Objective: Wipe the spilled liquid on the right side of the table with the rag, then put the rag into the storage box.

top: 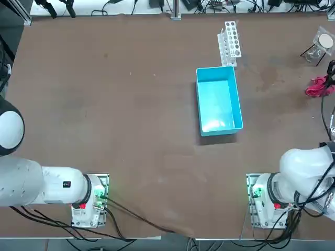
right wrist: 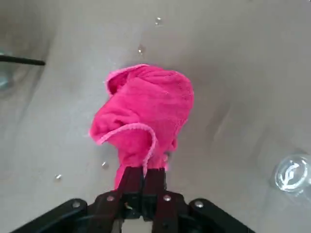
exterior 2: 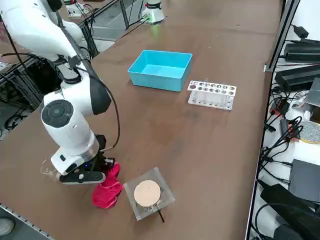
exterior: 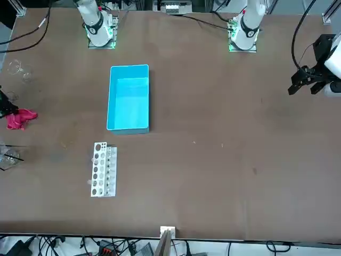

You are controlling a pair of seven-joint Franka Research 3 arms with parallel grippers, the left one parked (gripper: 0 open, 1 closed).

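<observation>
The jaws (right wrist: 145, 174) are clamping the rag (right wrist: 146, 114), right of the blue box (top: 220, 102), at its two o'clock on the tabletop (top: 141, 151); wiping well means pressing flat and sweeping slowly.

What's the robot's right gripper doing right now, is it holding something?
Right gripper: closed, pinching the edge of the wrinkly magenta-pink cloth, over the brown tabletop.
</observation>
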